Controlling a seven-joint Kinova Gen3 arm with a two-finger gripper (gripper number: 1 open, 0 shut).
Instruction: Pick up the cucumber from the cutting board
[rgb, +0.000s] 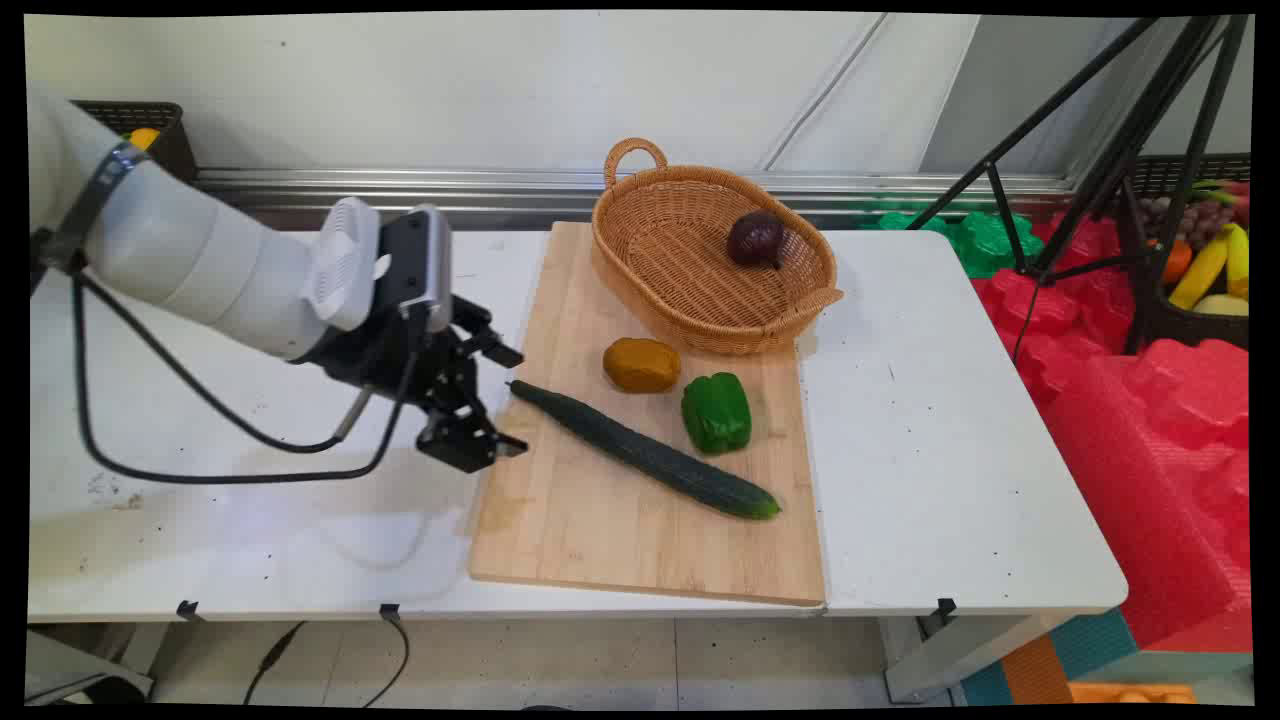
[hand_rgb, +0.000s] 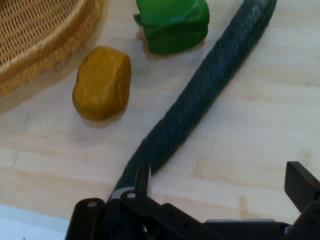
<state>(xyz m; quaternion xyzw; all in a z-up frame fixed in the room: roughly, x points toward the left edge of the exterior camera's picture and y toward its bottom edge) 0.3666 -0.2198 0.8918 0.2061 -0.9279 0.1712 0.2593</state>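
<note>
On the table (rgb: 930, 420) a board (rgb: 600, 520) was seen bearing a basket (rgb: 680, 270), then a long, stiff, probably slippery cucumber (rgb: 645, 452), judged best gripped mid-length, with the spread gripper (rgb: 510, 400) at its near tip.

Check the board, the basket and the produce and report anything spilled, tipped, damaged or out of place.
Nothing stands out. The wicker basket sits upright on the cutting board with a dark red onion inside. The cucumber, green pepper and potato lie intact on the board. The pincer is open by the cucumber's near end.
</note>
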